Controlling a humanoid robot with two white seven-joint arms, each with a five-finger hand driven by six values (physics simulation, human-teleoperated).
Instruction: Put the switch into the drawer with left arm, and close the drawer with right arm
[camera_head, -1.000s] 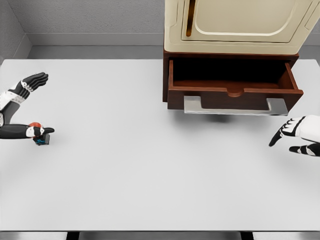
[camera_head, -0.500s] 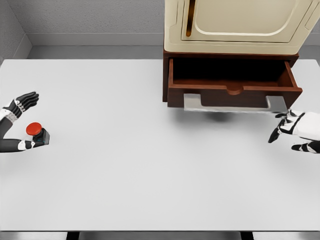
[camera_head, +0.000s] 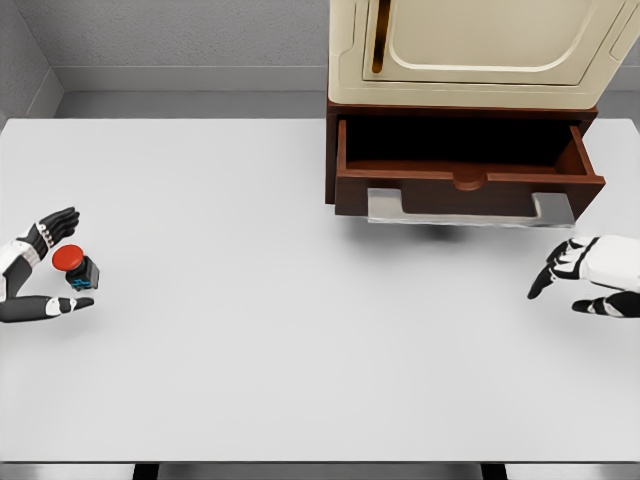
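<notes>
The switch (camera_head: 75, 266) — a red button on a small dark box — is seen on the white table (camera_head: 280, 330) at the far left, between the spread fingers of the left hand (camera_head: 38, 275); no grip is seen. The drawer (camera_head: 465, 170) is pulled open. The right hand (camera_head: 585, 272) is held open below it — nothing is gripped.

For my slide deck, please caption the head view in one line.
Left robot hand open around the red-button switch; wooden drawer open; right robot hand waits nearby.
</notes>
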